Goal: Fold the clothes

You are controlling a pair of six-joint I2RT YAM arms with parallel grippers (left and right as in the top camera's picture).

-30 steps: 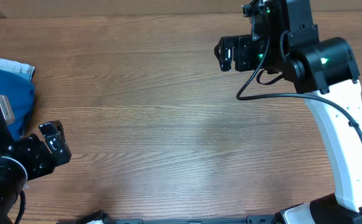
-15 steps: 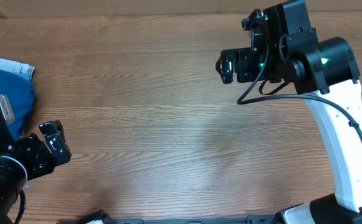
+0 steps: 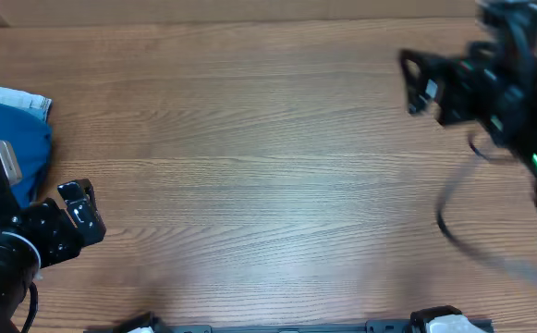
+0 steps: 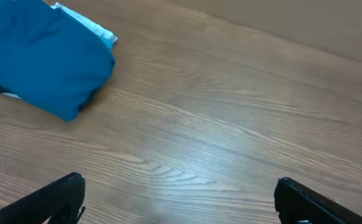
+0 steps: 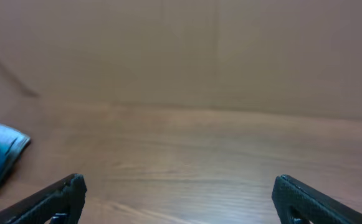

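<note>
Black fingers of the left end effector (image 4: 177, 186) stand fully spread with nothing between them; only bare wood shows in the gap. The unit hovers high over the surface (image 3: 250, 166) near its left edge. The right end effector (image 3: 414, 83) is likewise released and empty. It appears motion-blurred at the far right of the overhead view, and its wrist camera looks across open wood toward a plain back wall.

Location of the workpiece: the teal-blue shirt (image 4: 43, 56) lies at the far left of the surface as a compact folded bundle, just beside the left arm and well apart from the right one. It rests on a pale blue denim stack (image 3: 9, 95), whose edge shows beyond it. Part of the bundle runs out of the overhead view, so its full outline cannot be confirmed.

Judged status: folding looks complete or nearly so.

Hazards from this state:
- A sideways sweep of the left arm could catch the rounded near corner of the bundle and drag the layers open, because soft fabric shifts easily.
- A fast right arm with its loose cable could snag or overshoot if sent back across the surface.
- A regrasp of the top layer alone would peel the fold apart.
</note>
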